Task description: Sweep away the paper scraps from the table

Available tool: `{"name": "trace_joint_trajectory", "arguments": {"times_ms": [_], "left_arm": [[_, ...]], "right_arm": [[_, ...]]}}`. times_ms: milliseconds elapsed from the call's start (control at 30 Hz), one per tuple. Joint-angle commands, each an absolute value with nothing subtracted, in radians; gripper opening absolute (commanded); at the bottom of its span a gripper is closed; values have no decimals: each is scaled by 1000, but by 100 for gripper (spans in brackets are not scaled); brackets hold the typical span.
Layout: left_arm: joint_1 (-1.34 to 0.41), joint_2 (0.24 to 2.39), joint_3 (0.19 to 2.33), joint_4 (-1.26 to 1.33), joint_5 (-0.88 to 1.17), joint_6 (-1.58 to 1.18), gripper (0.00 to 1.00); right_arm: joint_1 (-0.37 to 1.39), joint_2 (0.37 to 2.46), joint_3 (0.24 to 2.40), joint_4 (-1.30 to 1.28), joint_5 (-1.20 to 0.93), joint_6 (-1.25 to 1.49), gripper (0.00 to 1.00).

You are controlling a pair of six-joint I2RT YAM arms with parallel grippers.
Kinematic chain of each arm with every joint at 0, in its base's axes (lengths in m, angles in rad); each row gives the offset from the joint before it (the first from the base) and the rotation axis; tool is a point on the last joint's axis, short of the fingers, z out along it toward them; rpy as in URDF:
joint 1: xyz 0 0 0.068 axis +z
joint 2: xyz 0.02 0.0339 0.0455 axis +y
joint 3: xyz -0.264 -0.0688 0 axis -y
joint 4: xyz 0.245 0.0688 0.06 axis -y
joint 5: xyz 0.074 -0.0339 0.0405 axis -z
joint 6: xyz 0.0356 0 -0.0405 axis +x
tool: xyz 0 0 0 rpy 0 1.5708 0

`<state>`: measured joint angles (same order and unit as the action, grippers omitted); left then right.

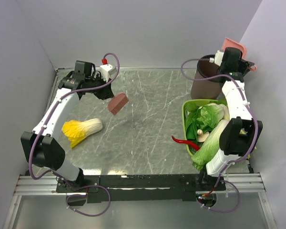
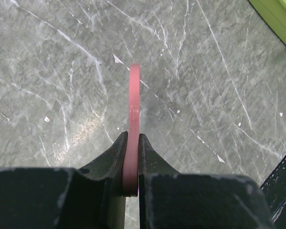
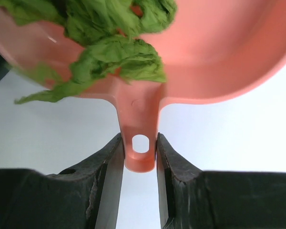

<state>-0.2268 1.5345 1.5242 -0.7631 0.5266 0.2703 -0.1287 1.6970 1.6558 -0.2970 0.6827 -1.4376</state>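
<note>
My right pincer is clenched on the stubby handle of the salmon-pink plastic dustpan, one finger either side of the hanging hole. The crumpled, ragged green paper scraps lie heaped in its pan, one strip trailing over the lip. From overhead, I hold that dustpan raised at the far right corner, just beside the far rim of the round dark-brown bin. Whether it hangs squarely over the mouth I cannot tell.

My left pincer is clamped on the thin pink handle of the small brush, which hangs above the grey-green marble-look desk, bristles off the surface as far as I can judge.

I find no green bits lying on the desk in the overhead view. On it are the yellow-and-white cabbage at the left, the lime-green basket of leafy vegetables at the right and the bin behind the basket. So I take the sweeping as done and the gathering as done. What is left, by my reckoning, is to tip the load into the bin and then set down dustpan and brush.
</note>
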Motion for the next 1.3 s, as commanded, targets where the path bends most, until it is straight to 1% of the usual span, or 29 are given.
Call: {"name": "trace_joint_trajectory", "arguments": {"times_ms": [0, 167, 267, 367, 433, 467, 500, 533, 567, 767, 833, 933, 1000, 1033, 1167, 1267], "left_arm": [[-225, 1511, 1523, -716, 566, 258, 1], [-227, 1511, 1523, -713, 577, 253, 1], [-227, 1520, 1532, -713, 584, 252, 1], [-227, 1531, 1551, -719, 583, 255, 1], [-227, 1531, 1554, -718, 586, 253, 1], [-227, 1532, 1554, -716, 592, 253, 1], [-227, 1534, 1555, -716, 597, 253, 1], [-227, 1535, 1557, -715, 597, 253, 1], [-227, 1539, 1559, -715, 595, 250, 1], [-227, 1555, 1577, -721, 594, 252, 1], [-227, 1562, 1588, -723, 598, 252, 1], [-227, 1569, 1601, -724, 607, 247, 1], [-229, 1577, 1615, -723, 612, 245, 1], [-227, 1577, 1617, -719, 612, 244, 1], [-227, 1577, 1618, -704, 612, 242, 1], [-227, 1574, 1615, -703, 612, 245, 1]], "right_arm": [[-126, 1623, 1569, 111, 752, -1773, 0], [-123, 1624, 1600, 97, 770, -1783, 0], [-124, 1615, 1589, 41, 781, -1764, 0], [-127, 1602, 1592, 55, 759, -1815, 0], [-129, 1606, 1650, 5, 759, -1751, 0], [-132, 1612, 1658, -123, 765, -1723, 0], [-136, 1611, 1648, -118, 779, -1720, 0], [-140, 1603, 1596, -68, 773, -1776, 0], [-141, 1585, 1576, 43, 762, -1802, 0], [-143, 1568, 1536, -23, 787, -1844, 0], [-129, 1552, 1520, 12, 782, -1902, 0], [-129, 1563, 1607, -191, 788, -1881, 0], [-132, 1577, 1676, -273, 778, -1882, 0], [-132, 1578, 1693, -363, 764, -1887, 0], [-132, 1598, 1724, -409, 724, -1960, 0], [-129, 1618, 1726, -359, 736, -2003, 0]]}}
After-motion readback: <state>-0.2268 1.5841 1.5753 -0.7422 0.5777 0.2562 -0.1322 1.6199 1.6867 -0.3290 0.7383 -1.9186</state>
